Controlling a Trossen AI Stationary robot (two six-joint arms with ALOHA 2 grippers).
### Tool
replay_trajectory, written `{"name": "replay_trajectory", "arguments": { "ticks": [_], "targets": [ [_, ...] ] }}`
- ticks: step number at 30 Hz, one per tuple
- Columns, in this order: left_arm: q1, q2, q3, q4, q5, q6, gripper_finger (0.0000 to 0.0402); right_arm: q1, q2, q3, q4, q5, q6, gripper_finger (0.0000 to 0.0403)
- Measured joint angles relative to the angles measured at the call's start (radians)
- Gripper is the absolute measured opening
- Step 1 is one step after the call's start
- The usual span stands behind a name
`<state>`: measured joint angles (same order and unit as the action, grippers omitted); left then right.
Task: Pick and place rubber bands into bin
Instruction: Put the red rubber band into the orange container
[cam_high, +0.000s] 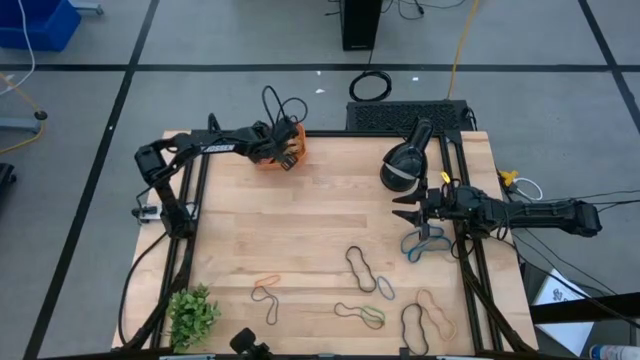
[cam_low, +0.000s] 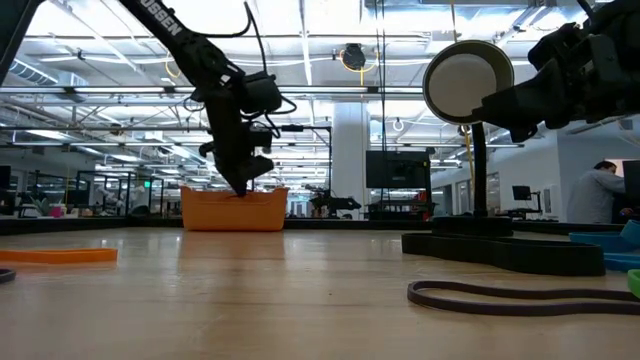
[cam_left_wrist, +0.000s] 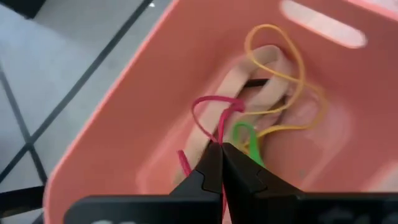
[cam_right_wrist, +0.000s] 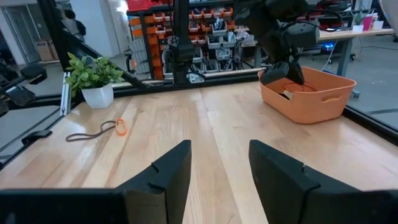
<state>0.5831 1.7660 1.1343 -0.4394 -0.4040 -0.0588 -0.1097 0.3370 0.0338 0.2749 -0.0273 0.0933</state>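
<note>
The bin (cam_high: 270, 155) sits at the far edge of the bench (cam_high: 320, 215), toward eleven o'clock from the bench's middle in the high view. Inside it lie several rubber bands (cam_left_wrist: 273, 81), yellow, tan, green and a pinkish-red loop. The left gripper (cam_left_wrist: 222, 163) is lowered into the bin with its fingers pressed together, and the pinkish-red band appears pinched at the tips, though the hold is hard to confirm.

More rubber bands are scattered over the near half of the bench: a dark one (cam_high: 360, 268) near five o'clock of centre, an orange one (cam_high: 266, 292) at seven o'clock, a green-and-dark one (cam_high: 362, 315) and a black and tan pair (cam_high: 425, 322) nearer the front edge. A blue band (cam_high: 418, 245) lies just beneath the right gripper (cam_high: 412, 212), which hovers at three o'clock with its fingers apart and nothing between them.

A small potted plant (cam_high: 192, 315) stands at the near left corner.
</note>
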Motion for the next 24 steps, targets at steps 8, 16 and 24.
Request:
{"name": "replay_trajectory", "arguments": {
  "ticks": [8,16,24],
  "targets": [
    [-0.001,0.0,0.0,0.005,0.004,0.001,0.0046,0.0,0.0,0.0,-0.004,0.0,-0.001,0.0155],
    [-0.002,0.0,0.0,0.007,0.003,0.036,0.0072,0.0,0.0,0.0,-0.004,0.0,-0.001,0.0155],
    [-0.002,-0.001,0.0,0.031,-0.005,0.038,0.0112,0.0,0.0,0.0,-0.004,0.0,-0.001,0.0155]
  ]
}}
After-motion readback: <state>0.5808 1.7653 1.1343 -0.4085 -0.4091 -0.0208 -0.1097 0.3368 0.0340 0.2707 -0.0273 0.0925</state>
